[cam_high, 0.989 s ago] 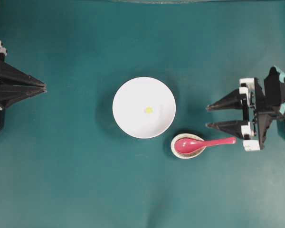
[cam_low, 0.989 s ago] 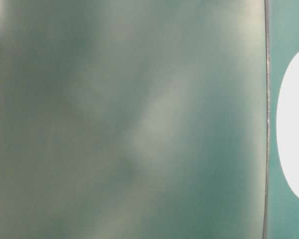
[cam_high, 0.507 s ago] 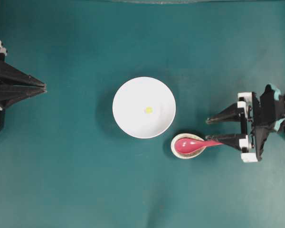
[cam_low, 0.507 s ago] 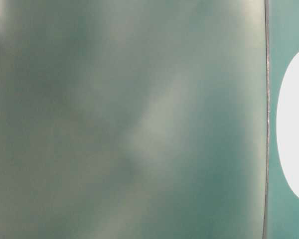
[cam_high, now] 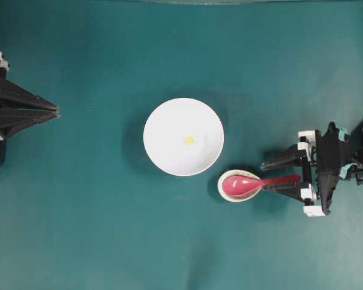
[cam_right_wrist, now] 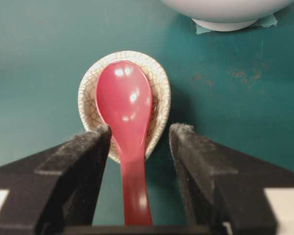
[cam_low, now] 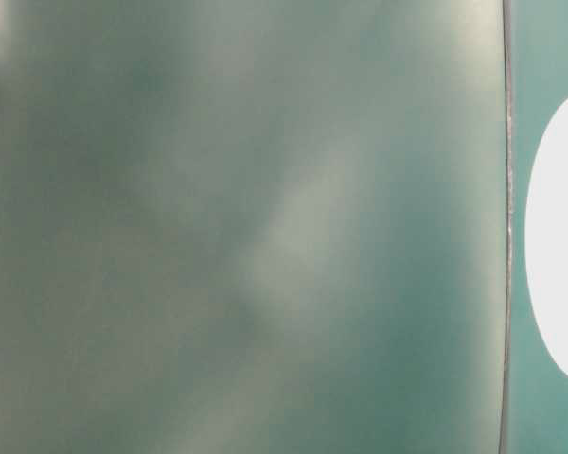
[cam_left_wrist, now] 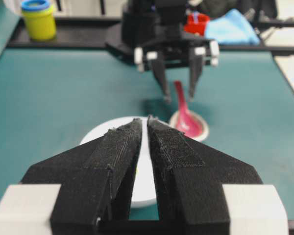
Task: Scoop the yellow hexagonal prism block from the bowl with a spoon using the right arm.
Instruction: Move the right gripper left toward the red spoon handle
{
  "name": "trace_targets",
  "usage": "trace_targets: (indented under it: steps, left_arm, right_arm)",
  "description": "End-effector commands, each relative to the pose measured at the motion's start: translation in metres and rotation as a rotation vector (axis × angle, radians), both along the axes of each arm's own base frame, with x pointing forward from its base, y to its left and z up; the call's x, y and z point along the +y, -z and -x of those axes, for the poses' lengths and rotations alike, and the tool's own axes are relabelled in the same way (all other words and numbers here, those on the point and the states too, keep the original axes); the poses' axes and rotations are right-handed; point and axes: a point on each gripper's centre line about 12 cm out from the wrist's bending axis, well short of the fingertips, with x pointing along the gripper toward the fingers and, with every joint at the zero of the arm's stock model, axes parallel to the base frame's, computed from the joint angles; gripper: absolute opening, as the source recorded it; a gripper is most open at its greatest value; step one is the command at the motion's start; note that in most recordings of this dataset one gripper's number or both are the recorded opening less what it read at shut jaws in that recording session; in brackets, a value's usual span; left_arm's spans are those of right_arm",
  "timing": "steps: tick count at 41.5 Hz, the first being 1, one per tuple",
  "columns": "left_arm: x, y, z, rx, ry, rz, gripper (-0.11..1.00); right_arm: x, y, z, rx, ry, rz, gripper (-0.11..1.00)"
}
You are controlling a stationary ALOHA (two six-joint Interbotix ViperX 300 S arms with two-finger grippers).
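Pink-red spoon [cam_right_wrist: 126, 127] between spread end effector [cam_right_wrist: 139, 134] fingers

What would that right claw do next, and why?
Probably close on the handle. The right gripper stands open with the spoon handle running between its fingers, gaps on both sides, so nothing is gripped yet. The spoon's scoop lies in the speckled rest, and the yellow block waits in the bowl.

Even bright light; table-level view badly blurred; glare spots on spoon [cam_right_wrist: 124, 105]; soft shadows.
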Motion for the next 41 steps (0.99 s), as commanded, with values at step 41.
trace_targets:
  steps: [41]
  left_arm:
    - [0.000, -0.005, -0.003, 0.008, -0.001, -0.005, 0.14]
  right_arm:
    - [0.009, 0.009, 0.003, 0.035, -0.036, 0.011, 0.56]
